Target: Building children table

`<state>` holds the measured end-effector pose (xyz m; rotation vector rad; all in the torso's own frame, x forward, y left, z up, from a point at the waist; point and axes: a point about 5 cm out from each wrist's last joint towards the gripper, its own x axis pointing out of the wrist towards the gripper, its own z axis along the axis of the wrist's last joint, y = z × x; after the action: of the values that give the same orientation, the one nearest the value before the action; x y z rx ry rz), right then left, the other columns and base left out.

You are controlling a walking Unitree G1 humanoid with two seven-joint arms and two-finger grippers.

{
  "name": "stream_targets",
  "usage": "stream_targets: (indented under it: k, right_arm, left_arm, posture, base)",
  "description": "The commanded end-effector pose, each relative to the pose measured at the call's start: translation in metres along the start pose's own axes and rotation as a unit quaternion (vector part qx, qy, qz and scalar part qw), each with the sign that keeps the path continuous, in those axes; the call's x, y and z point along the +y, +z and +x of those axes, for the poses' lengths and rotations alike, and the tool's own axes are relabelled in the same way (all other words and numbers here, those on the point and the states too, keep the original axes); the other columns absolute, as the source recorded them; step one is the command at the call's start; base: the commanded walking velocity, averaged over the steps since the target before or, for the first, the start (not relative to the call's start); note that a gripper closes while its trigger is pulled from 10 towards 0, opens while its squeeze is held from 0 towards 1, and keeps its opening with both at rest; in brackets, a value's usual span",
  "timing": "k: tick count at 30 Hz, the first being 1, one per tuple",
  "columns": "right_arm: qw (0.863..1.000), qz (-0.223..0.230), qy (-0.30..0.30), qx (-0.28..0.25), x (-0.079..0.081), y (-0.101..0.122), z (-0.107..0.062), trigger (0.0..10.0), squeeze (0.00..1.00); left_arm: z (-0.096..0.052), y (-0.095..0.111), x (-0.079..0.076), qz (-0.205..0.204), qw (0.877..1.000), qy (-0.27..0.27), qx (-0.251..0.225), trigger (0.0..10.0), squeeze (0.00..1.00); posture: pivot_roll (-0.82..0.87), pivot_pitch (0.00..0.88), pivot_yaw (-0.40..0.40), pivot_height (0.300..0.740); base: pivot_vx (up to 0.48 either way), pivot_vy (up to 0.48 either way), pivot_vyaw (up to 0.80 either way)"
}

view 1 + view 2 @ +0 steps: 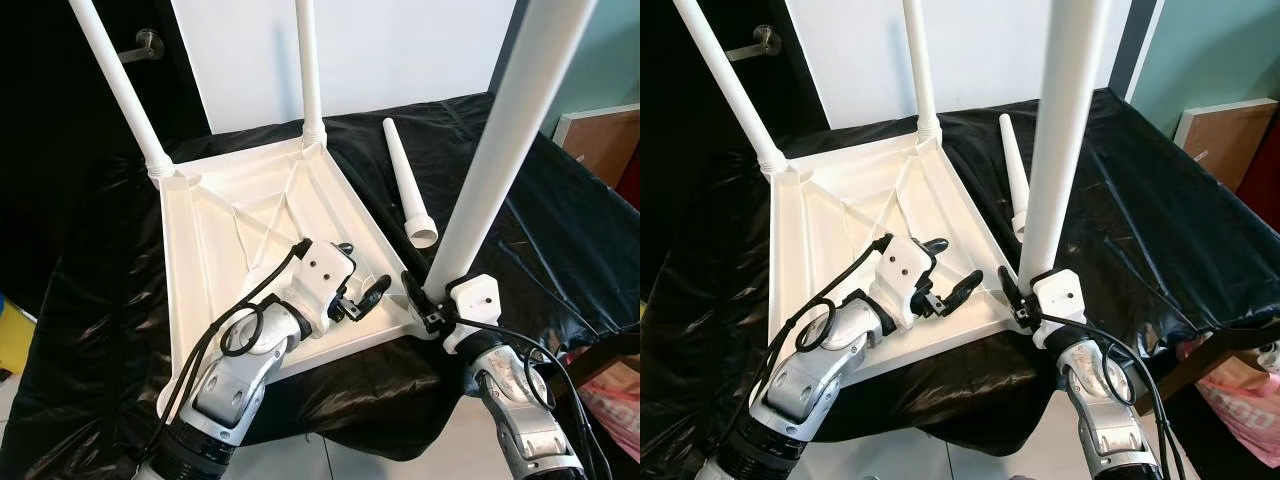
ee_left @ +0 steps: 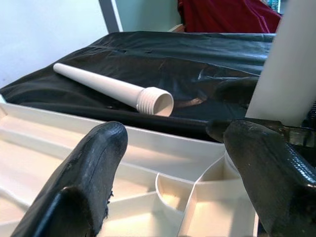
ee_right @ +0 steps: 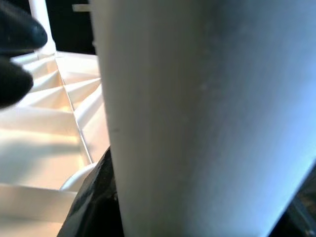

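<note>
A white plastic table top lies upside down on black sheeting. Two white legs stand screwed into its far corners. A third leg stands upright at the near right corner, and my right gripper is shut on its base; that leg looms close in the right wrist view. My left gripper hovers open over the underside just left of that corner, its fingers apart above the ribbed socket. A fourth loose leg lies on the sheeting beside the top's right edge.
Black sheeting covers the work surface and drapes over its edges. A white wall and a dark door with a metal handle stand behind. A brown board leans at the far right, and a pink bag sits low right.
</note>
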<state>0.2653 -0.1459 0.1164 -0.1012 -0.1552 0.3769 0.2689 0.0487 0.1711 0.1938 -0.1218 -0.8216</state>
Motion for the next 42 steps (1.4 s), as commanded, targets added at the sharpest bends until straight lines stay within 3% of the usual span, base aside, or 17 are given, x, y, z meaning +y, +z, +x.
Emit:
stream_targets:
  k: [1,13,18,33,34,36,37,38,42]
  right_arm:
    - [0.995,0.049,0.015,0.080,0.009,-0.026,-0.008,10.0,0.00]
    - [0.992,0.049,0.015,0.116,0.007,-0.031,-0.005,10.0,0.00]
    - [0.987,0.080,-0.005,0.136,0.005,-0.035,-0.008,10.0,0.00]
    - [0.978,0.116,-0.048,0.166,-0.004,-0.043,-0.009,10.0,0.00]
    - [0.974,0.134,-0.063,0.169,-0.005,-0.046,-0.010,10.0,0.00]
    - [0.976,0.131,-0.063,0.160,-0.005,-0.044,-0.009,10.0,0.00]
    - [0.990,0.086,-0.054,0.101,-0.007,-0.033,-0.008,10.0,0.00]
    - [0.994,0.066,-0.051,0.077,-0.007,-0.027,-0.008,10.0,0.00]
    - [0.997,0.043,-0.052,0.038,-0.010,-0.021,-0.011,10.0,0.00]
  left_arm:
    - [0.001,0.004,-0.008,0.004,0.998,-0.066,-0.004,10.0,0.00]
    - [0.001,0.005,-0.005,0.008,0.998,-0.064,-0.004,10.0,0.00]
    - [0.001,0.006,-0.005,0.009,0.998,-0.064,-0.004,10.0,0.00]
    - [-0.002,0.008,-0.004,0.014,0.998,-0.059,-0.004,10.0,0.00]
    - [-0.004,0.009,-0.003,0.017,0.998,-0.056,-0.004,10.0,0.00]
    - [-0.004,0.009,-0.003,0.017,0.998,-0.055,-0.004,10.0,0.00]
    - [-0.004,0.009,-0.002,0.017,0.999,-0.052,-0.004,10.0,0.00]
    - [-0.004,0.009,-0.002,0.017,0.999,-0.051,-0.003,10.0,0.00]
    - [-0.005,0.009,-0.001,0.019,0.999,-0.049,-0.002,10.0,0.00]
  posture:
    - [-0.20,0.034,0.057,0.740]
    - [-0.20,0.025,0.058,0.740]
    - [-0.20,0.030,0.059,0.740]
    - [-0.18,0.035,0.052,0.740]
    - [-0.17,0.039,0.052,0.740]
    - [-0.17,0.040,0.051,0.740]
    - [-0.17,0.044,0.049,0.740]
    - [-0.17,0.044,0.049,0.740]
    - [-0.17,0.048,0.051,0.740]
  base:
    - [0.000,0.000,0.00]
    - [0.000,0.000,0.00]
    - [0.000,0.000,0.00]
    - [0.000,0.000,0.00]
    - [0.000,0.000,0.00]
    - [0.000,0.000,0.00]
    - [0.000,0.000,0.00]
    - [0.000,0.000,0.00]
    - [0.000,0.000,0.00]
